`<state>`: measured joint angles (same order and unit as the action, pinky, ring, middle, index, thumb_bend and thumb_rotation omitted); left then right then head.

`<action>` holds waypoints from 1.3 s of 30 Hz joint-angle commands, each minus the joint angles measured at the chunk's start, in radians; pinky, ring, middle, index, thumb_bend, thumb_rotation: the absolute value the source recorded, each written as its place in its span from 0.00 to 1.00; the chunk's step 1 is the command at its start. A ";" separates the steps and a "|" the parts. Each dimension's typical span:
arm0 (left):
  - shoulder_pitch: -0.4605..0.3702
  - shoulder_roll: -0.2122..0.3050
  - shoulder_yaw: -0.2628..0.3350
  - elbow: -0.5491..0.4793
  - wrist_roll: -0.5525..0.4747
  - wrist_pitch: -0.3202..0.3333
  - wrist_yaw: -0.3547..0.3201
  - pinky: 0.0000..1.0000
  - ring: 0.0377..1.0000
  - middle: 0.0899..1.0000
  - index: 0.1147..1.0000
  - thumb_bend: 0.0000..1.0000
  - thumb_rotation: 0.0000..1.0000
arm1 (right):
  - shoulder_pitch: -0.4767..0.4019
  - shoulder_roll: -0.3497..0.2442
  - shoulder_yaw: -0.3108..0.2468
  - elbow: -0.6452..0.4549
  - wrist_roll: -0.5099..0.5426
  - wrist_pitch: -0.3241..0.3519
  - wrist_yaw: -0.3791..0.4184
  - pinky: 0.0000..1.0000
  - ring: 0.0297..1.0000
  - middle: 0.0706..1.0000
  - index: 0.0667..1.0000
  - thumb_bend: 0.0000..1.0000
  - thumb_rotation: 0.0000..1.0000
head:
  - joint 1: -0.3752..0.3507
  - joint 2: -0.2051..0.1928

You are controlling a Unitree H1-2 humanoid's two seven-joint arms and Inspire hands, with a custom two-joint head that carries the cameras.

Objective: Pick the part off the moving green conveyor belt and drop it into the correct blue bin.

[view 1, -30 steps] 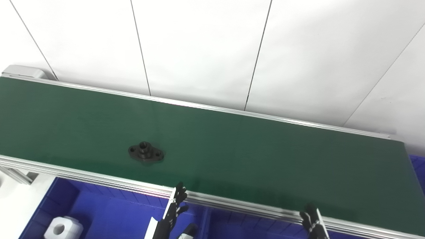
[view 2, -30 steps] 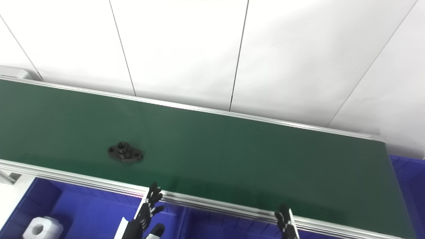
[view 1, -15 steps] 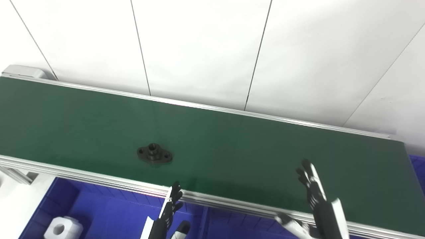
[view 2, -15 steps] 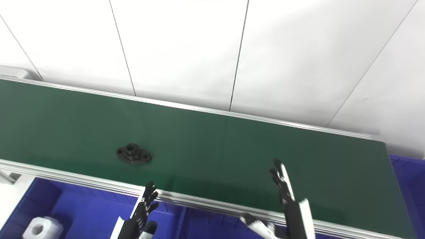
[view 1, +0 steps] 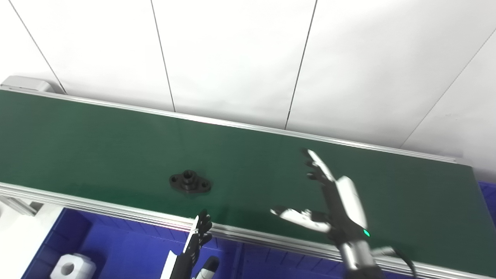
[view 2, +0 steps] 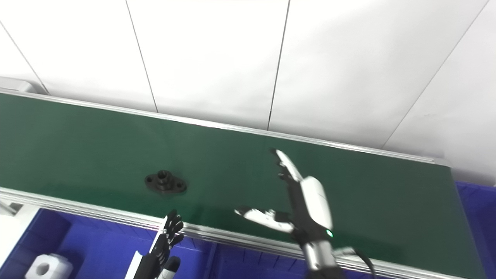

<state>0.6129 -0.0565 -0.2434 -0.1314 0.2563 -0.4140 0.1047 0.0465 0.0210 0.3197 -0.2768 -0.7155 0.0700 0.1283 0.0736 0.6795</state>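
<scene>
A: What is the right hand [view 1: 341, 201] doing?

B: It hangs over the green conveyor belt [view 1: 97, 139], empty, with its fingers [view 1: 316, 164] spread and stretched toward the far rail and its thumb [view 1: 296, 216] held out to the left. A small green light shows near its wrist.

A: And the left hand [view 1: 193, 248]?

B: Low at the bottom edge, over the blue bin [view 1: 128, 252] just in front of the belt's near rail. Its fingers are straight and apart, pointing up toward the rail, and it carries nothing.

A: Where is the part?

B: The black part [view 1: 190, 182], a flanged piece with a raised hub and a hole on each ear, lies flat on the belt close to the near rail. It sits left of the right hand, well apart from it, and just beyond the left hand's fingertips across the rail. Neither hand touches it.

A: Anything else in the bins?

B: A white block [view 1: 73, 266] with a round hole rests in the left corner of the bin below the belt. Another strip of blue bin [view 2: 476, 209] shows past the belt's right end. White wall panels [view 1: 232, 58] rise behind the conveyor.
</scene>
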 commanded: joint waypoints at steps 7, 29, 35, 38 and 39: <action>0.015 -0.016 0.004 -0.050 0.025 0.003 0.013 0.88 0.94 0.98 1.00 0.52 0.94 | -0.130 0.052 0.095 0.084 -0.169 0.104 0.006 0.71 0.84 0.88 0.90 0.86 0.43 | 0.000 0.007; 0.056 -0.050 -0.017 -0.098 0.048 0.000 0.021 0.87 0.94 0.97 1.00 0.50 0.96 | -0.295 0.062 0.234 0.359 -0.318 0.146 -0.016 0.55 0.68 0.78 0.85 0.86 0.42 | 0.025 0.035; 0.059 -0.052 -0.023 -0.104 0.028 0.004 0.015 0.84 0.93 0.97 1.00 0.51 0.95 | -0.306 0.051 0.261 0.406 -0.345 0.136 -0.022 0.55 0.66 0.77 0.83 0.85 0.43 | 0.033 0.040; 0.060 -0.053 -0.025 -0.106 0.031 0.004 0.015 0.84 0.93 0.97 1.00 0.51 0.95 | -0.311 0.044 0.271 0.434 -0.349 0.128 -0.037 0.55 0.65 0.75 0.82 0.84 0.41 | 0.035 0.043; 0.061 -0.054 -0.026 -0.106 0.030 0.005 0.016 0.84 0.93 0.97 1.00 0.51 0.95 | -0.312 0.043 0.273 0.441 -0.349 0.128 -0.042 0.55 0.65 0.75 0.81 0.84 0.41 | 0.035 0.043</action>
<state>0.6564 -0.0951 -0.2598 -0.2012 0.2928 -0.3973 0.1128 -0.2292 0.0564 0.5883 0.1766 -1.0579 0.1963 0.1177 0.1074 0.7225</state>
